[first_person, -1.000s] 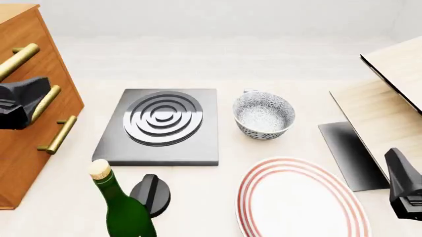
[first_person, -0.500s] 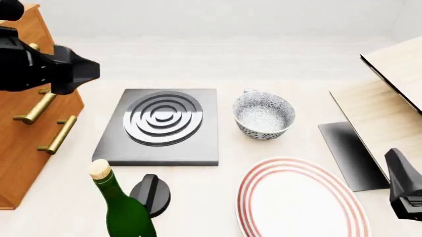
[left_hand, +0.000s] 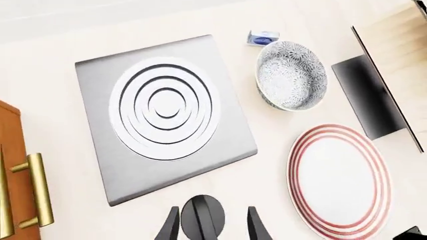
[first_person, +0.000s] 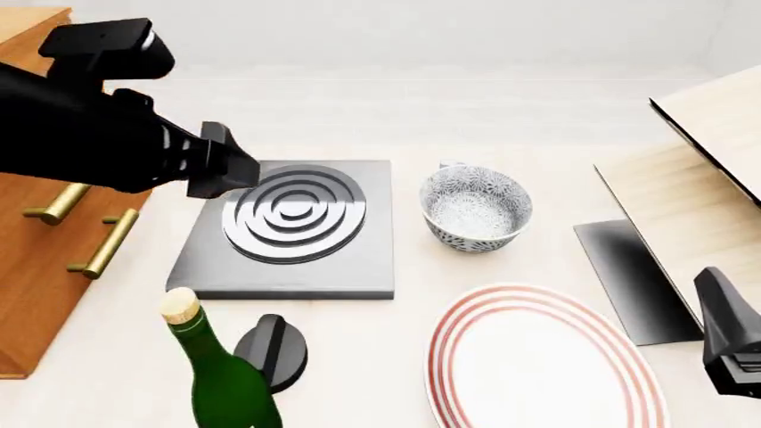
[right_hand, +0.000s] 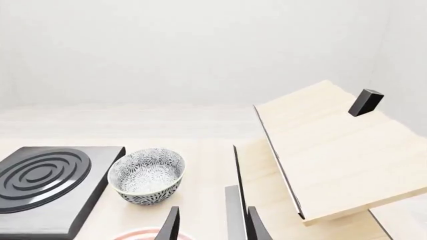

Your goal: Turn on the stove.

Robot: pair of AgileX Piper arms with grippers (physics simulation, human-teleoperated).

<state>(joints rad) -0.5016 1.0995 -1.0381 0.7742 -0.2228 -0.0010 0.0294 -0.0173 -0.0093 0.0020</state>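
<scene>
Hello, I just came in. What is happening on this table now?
The left arm is reaching out above the stove, and nothing is held. Its gripper is open, and in the left wrist view the black knob shows between the fingers, but the front view shows the knob untouched beside the green bottle. The right gripper is open and empty near the plate. A patterned bowl stands right of the stove.
</scene>
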